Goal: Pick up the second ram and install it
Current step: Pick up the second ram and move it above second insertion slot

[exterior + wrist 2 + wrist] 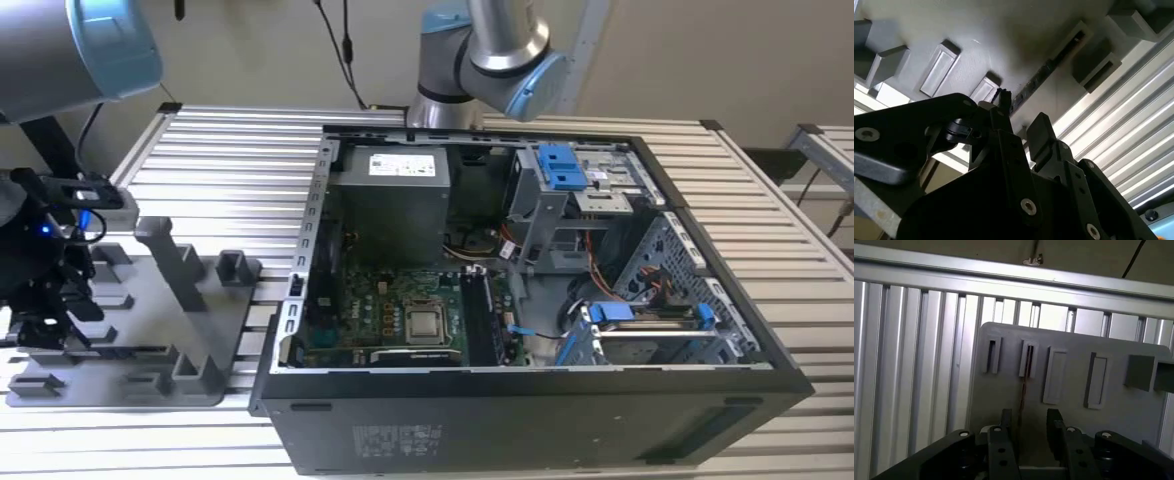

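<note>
The second ram (1023, 385) stands on edge as a thin dark strip in a slot of the grey fixture tray (999, 400). In the second wrist view the ram (1040, 79) runs along that slot in the tray (979, 35). My gripper (1029, 416) is open, one black finger on each side of the ram's near end, with a gap on both sides. The second wrist view shows the same straddle by the gripper (1021, 114). In the exterior view the gripper (47, 310) hangs over the tray (160, 335) at the exterior view's far left.
An open computer case (747, 330) lies to the exterior view's right of the tray, with the motherboard (387, 300), a silver processor (427, 323) and memory slots (478, 315) inside. Upright posts (171, 260) rise from the tray. Everything rests on a slatted metal table (227, 170).
</note>
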You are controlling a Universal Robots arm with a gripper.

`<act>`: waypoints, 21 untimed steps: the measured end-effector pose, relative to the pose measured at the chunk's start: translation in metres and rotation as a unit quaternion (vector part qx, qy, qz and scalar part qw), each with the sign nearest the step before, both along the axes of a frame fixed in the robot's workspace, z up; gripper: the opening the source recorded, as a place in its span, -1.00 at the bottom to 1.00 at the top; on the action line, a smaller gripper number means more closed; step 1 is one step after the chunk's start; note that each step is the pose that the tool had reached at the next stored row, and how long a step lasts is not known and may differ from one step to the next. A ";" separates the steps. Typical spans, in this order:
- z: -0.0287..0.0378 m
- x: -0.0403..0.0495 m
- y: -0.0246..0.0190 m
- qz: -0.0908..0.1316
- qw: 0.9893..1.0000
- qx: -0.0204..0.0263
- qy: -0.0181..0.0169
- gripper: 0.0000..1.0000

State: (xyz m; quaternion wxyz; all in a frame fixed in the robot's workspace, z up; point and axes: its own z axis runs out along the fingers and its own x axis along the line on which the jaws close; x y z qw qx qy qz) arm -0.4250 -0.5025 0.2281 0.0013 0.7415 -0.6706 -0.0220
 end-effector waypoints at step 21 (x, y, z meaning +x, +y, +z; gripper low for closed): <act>-0.0250 -0.0010 -0.0028 0.002 1.000 -0.001 0.000 -0.16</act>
